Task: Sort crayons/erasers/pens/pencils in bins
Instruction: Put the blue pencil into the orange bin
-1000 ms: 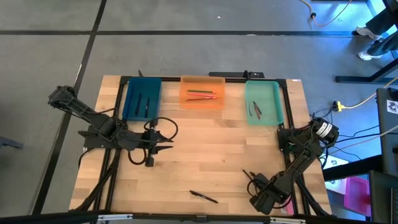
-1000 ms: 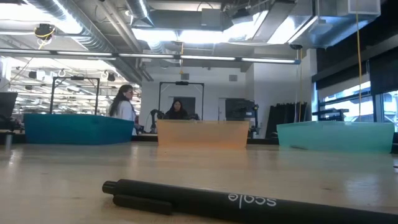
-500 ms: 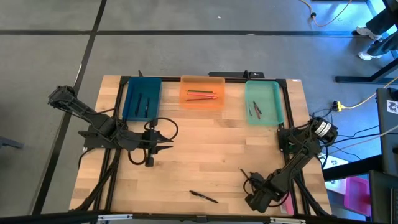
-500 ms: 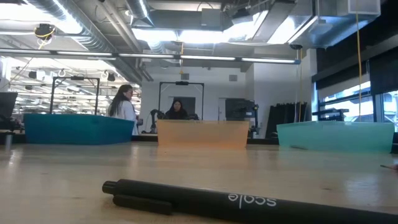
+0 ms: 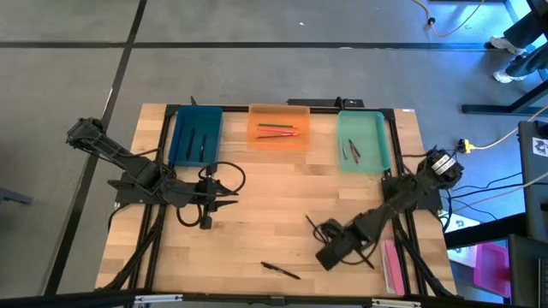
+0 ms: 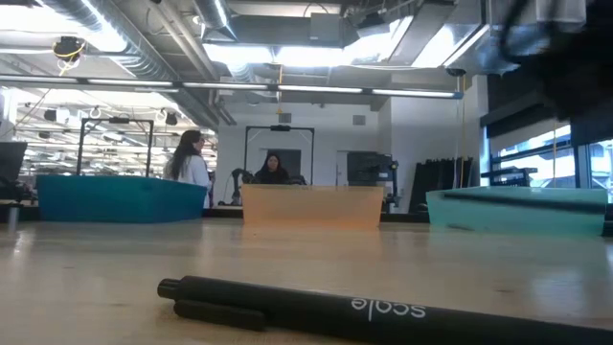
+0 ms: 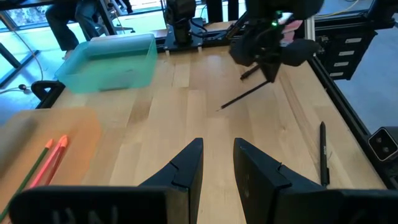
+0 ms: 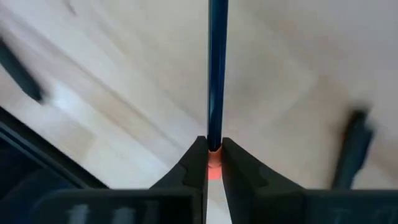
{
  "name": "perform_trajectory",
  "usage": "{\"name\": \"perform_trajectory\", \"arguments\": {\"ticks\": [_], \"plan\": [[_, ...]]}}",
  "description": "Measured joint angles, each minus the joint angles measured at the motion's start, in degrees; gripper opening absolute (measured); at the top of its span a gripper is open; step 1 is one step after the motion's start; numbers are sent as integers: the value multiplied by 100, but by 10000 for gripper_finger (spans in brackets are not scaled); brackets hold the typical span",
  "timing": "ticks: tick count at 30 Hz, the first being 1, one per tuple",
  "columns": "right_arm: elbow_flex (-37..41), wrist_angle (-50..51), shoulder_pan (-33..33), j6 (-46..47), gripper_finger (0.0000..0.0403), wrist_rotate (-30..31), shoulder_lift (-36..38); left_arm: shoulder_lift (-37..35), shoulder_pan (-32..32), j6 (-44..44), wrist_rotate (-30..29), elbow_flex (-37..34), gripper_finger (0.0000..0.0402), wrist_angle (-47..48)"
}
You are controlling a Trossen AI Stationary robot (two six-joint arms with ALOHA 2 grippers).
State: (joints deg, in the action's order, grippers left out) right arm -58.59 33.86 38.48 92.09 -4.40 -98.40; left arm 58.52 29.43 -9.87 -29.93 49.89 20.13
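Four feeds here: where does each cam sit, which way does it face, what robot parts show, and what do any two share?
High: overhead, straight down; both arms, left gripper, right gripper, three bins.
Low: table height, level across; black pen close, bins behind, no gripper clearly visible.
Left wrist: past its open fingers toward the right gripper and mint bin.
Right wrist: down on wood; fingers clamp a dark pencil.
Shared: high and low both show the black pen.

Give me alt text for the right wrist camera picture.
The right end effector grips a thin dark blue pencil by its pinkish end, the shaft pointing away over the wooden table. A blurred black pen lies to one side.
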Motion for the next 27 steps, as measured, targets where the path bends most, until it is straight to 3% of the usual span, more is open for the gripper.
{"name": "perform_trajectory", "arguments": {"ticks": [11,17,27], "plan": [[-193,907,-1728,-2660,37,203,639,0,-7,-2,-225,0,80,-2],[-994,1961,-2965,-4894,37,702,674,0,-73,-46,-994,-2,80,-2],[-1980,1797,-5362,-8771,37,1058,670,-2,-873,-323,-1437,-1,80,-5]]}}
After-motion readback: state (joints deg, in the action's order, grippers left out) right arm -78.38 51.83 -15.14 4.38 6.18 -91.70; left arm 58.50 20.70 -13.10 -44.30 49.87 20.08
